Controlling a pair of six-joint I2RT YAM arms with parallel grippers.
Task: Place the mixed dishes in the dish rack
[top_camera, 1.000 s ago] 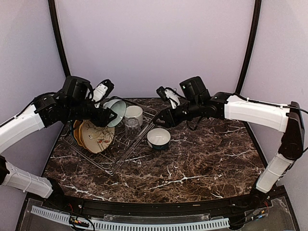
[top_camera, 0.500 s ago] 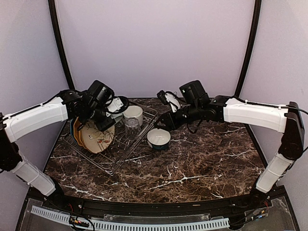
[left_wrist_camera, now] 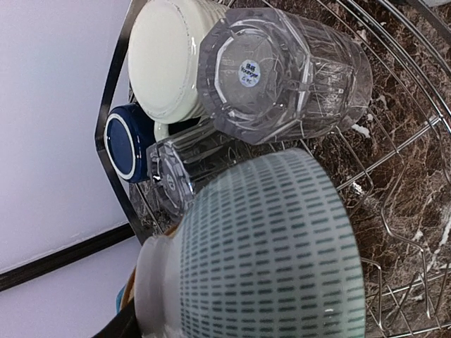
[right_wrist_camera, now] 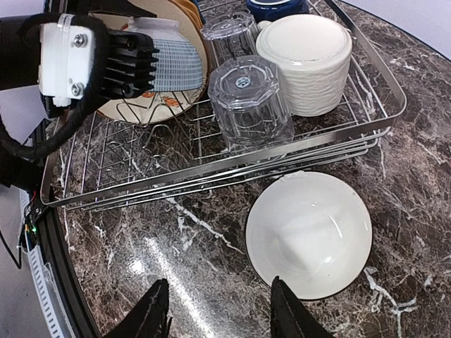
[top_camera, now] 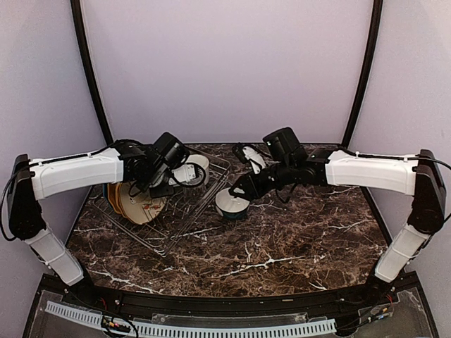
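1. Top view: the rack (top_camera: 184, 227) sits at the ten o'clock part of the counter (top_camera: 296, 239). The left tool (top_camera: 176, 179) hangs over it, beside the plates (top_camera: 137, 201) standing on edge toward its nine o'clock side. The right tool (top_camera: 241, 191) hovers by a white bowl (top_camera: 231, 203) on the counter, just outside the rack's three o'clock rim. That bowl is probably the next dish to load.
2. Left wrist: a teal bowl (left_wrist_camera: 275, 246) fills the six o'clock half, tipped on its side. The left tool seems clamped on it, though its fingers are hidden. Beyond, a glass (left_wrist_camera: 282, 74), a cream mug (left_wrist_camera: 165, 60) and a blue mug (left_wrist_camera: 127, 144) stand bottom-up, presumably to drain.
3. Right wrist: the right tool's fingers stand apart, holding nothing. The white bowl lies at its one o'clock, likely for a grip on the rim.
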